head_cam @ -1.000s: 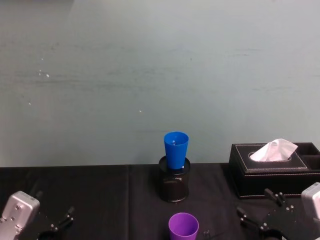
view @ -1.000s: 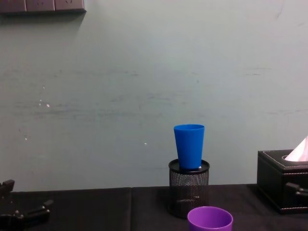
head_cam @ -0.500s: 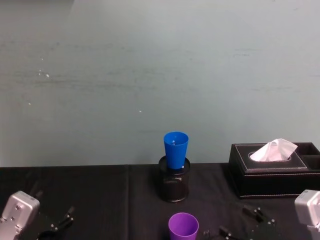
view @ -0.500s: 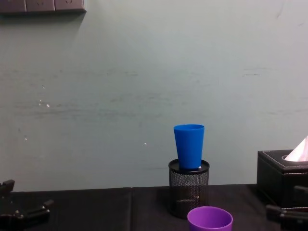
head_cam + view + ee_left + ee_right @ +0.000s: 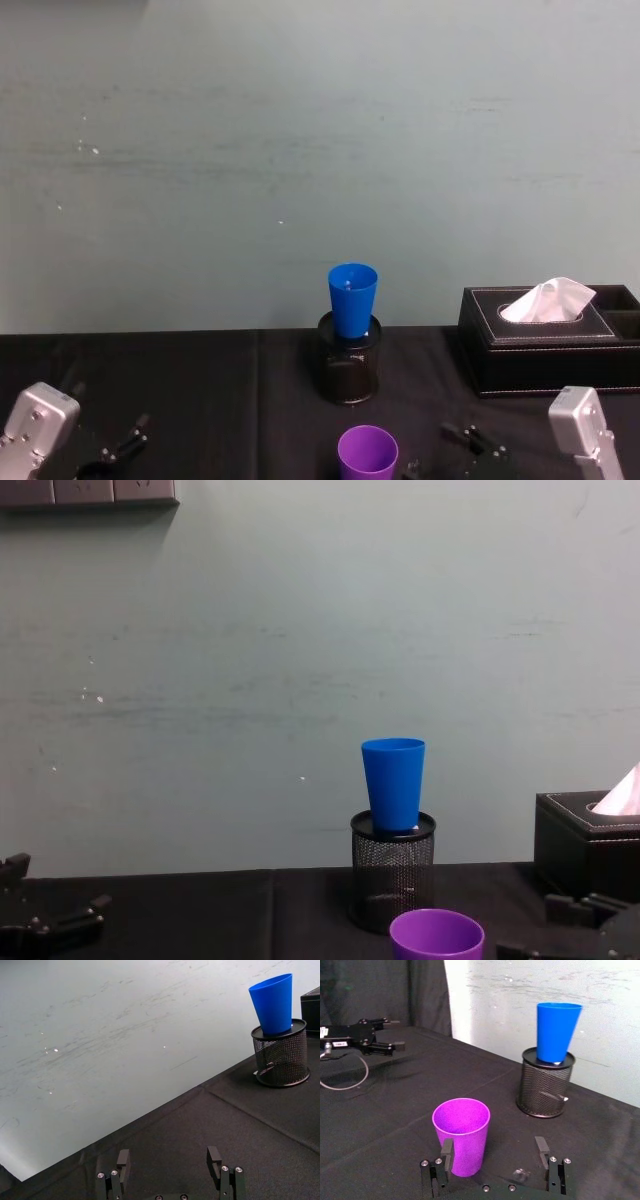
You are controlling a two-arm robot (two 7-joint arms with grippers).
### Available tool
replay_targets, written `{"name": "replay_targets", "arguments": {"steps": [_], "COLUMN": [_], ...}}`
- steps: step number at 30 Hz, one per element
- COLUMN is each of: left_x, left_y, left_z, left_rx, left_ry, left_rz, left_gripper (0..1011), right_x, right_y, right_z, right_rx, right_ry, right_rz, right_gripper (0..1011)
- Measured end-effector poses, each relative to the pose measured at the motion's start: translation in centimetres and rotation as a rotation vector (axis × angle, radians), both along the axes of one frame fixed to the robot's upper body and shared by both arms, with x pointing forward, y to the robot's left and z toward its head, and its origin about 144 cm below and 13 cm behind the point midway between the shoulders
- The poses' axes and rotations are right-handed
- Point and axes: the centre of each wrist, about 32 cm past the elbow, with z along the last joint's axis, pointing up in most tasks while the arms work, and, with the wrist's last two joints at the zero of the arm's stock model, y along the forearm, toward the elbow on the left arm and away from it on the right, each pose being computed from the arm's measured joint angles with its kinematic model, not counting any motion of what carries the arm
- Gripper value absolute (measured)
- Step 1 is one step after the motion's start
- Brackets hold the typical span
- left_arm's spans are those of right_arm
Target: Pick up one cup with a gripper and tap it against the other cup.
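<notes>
The purple cup (image 5: pixel 367 452) (image 5: pixel 436 935) stands upright on the black cloth near the front edge. The blue cup (image 5: pixel 352 300) (image 5: pixel 393 783) sits upright on the closed top of a black mesh pen holder (image 5: pixel 348 372) behind it. My right gripper (image 5: pixel 440 455) (image 5: pixel 494 1152) is low, just right of the purple cup (image 5: pixel 461 1132), and open. The cup stands a little ahead of one finger, touching nothing. My left gripper (image 5: pixel 115 450) (image 5: pixel 168 1160) rests open at the front left, far from both cups. The blue cup (image 5: pixel 272 1002) (image 5: pixel 557 1030) is apart from both grippers.
A black tissue box (image 5: pixel 545 340) (image 5: pixel 590 855) with a white tissue stands at the right, behind my right arm. A pale wall closes the back of the table. Black cloth (image 5: pixel 200 390) stretches between my left gripper and the pen holder (image 5: pixel 544 1087).
My right gripper has moved left and down, from in front of the tissue box to beside the purple cup. The left arm and both cups have not moved.
</notes>
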Motion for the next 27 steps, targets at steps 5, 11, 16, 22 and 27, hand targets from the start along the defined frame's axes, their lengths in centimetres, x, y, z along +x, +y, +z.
{"name": "replay_targets", "arguments": {"steps": [5, 11, 16, 22, 27], "left_x": [0.0, 0.0, 0.0, 0.0, 0.0], "left_y": [0.0, 0.0, 0.0, 0.0, 0.0], "left_z": [0.0, 0.0, 0.0, 0.0, 0.0], "left_rx": [0.0, 0.0, 0.0, 0.0, 0.0], "left_ry": [0.0, 0.0, 0.0, 0.0, 0.0], "left_rz": [0.0, 0.0, 0.0, 0.0, 0.0], "left_gripper": [1000, 1000, 1000, 1000, 1000], "right_x": [0.7, 1.4, 2.1, 2.9, 3.3], "right_y": [0.4, 0.7, 1.0, 1.7, 2.3], "right_z": [-0.7, -1.4, -1.9, -2.2, -2.2], "right_rx": [0.004, -0.002, -0.007, -0.006, -0.005], "right_ry": [0.005, 0.007, 0.002, -0.011, -0.022], "right_rz": [0.033, 0.064, 0.09, 0.116, 0.132], "right_gripper": [1003, 1003, 1002, 1003, 1003]}}
